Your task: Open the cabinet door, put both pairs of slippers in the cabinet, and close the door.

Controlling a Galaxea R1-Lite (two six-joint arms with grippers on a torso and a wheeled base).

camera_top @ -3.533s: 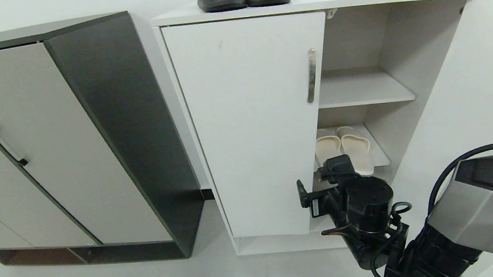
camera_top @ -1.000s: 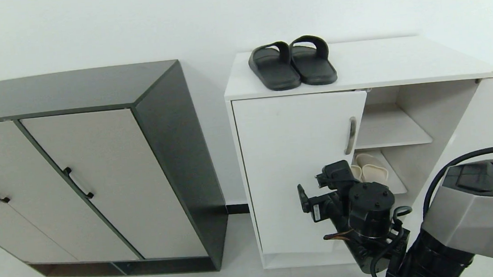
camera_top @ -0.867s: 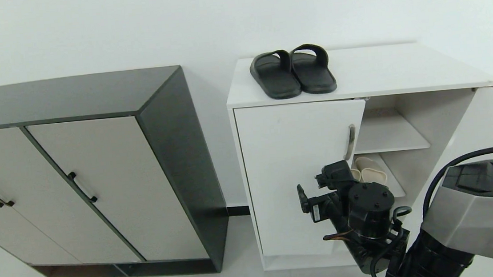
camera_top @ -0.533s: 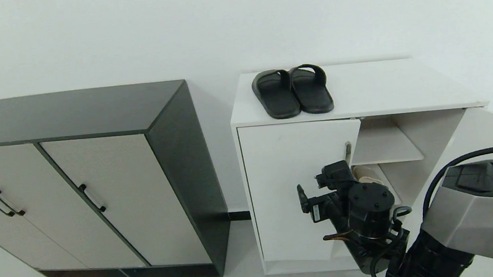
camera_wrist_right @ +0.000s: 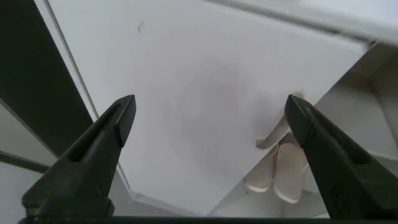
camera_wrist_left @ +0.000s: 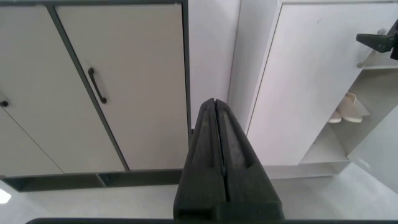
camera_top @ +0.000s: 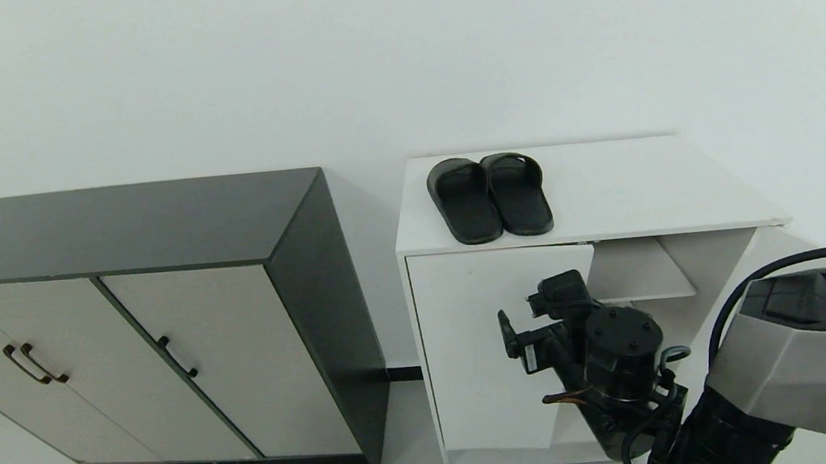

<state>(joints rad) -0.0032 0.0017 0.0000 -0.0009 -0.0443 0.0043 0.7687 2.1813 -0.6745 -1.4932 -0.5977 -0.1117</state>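
Right gripper: jaws spread wide, empty, facing the closed left door of the white cabinet.
Left gripper: jaws pressed together, empty.
Cream slippers: inside on a lower shelf; done.
Black slippers: on the cabinet top; not yet stowed.
Right compartment: open; closing comes last.

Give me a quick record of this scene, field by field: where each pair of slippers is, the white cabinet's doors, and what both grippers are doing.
black slippers: side by side on top of the white cabinet
cream slippers: inside, on a lower shelf
left door: shut
right side: open, upper shelf showing
left gripper: shut, empty, facing the dark cabinet and the white one
right gripper: open, empty, in front of the left door
not yet done: black pair in, door closed
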